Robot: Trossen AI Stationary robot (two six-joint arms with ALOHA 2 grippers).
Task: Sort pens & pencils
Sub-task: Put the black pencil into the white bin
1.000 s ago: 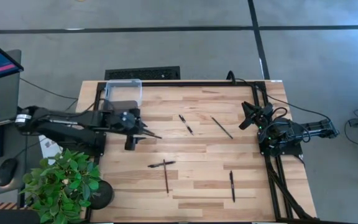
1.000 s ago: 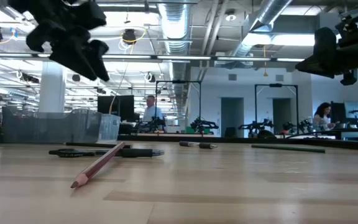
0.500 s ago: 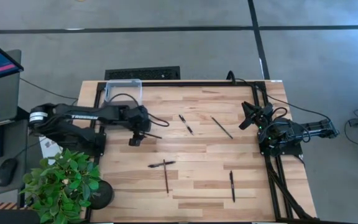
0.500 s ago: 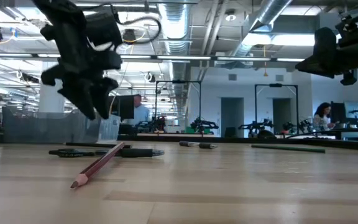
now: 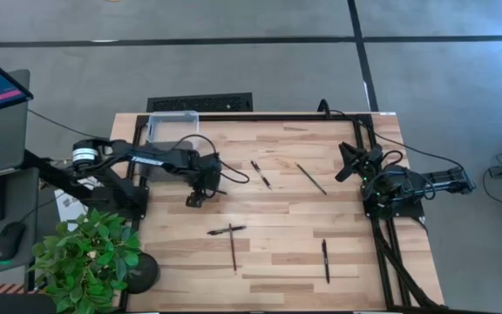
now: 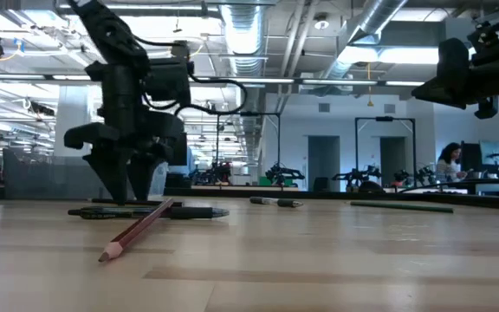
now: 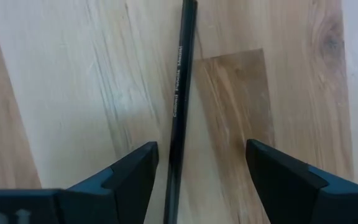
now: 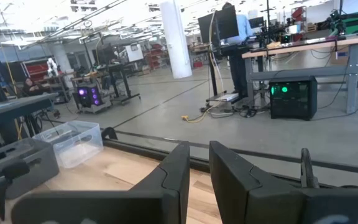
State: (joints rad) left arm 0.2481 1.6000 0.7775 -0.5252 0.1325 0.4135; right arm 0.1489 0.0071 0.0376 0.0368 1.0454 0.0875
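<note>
My left gripper (image 7: 201, 147) (image 5: 196, 199) points down at the left half of the table, just above the wood, and is open. A thin black pencil (image 7: 182, 81) with pale lettering lies flat on the table between its fingers, closer to one finger; neither finger touches it. A black pen (image 5: 227, 230) lies across a brown pencil (image 5: 233, 250) nearer the front. Another pen (image 5: 261, 174) and a dark pencil (image 5: 311, 179) lie at mid-table, and a third pen (image 5: 326, 260) lies front right. My right gripper (image 5: 345, 164) (image 8: 199, 165) waits level at the right edge, slightly open.
A clear plastic bin (image 5: 172, 126) stands at the far left corner, behind my left arm. A black frame (image 5: 260, 115) runs along the table's far and right edges. A potted plant (image 5: 85, 257) stands off the front left corner. Bare wood lies between the scattered sticks.
My left gripper has come down from well above the table toward the wood and reached a little toward the table's right edge. It has tipped from slanting to pointing nearly straight down, over the black pencil. Its fingers have stayed open. Nothing on the table has moved.
</note>
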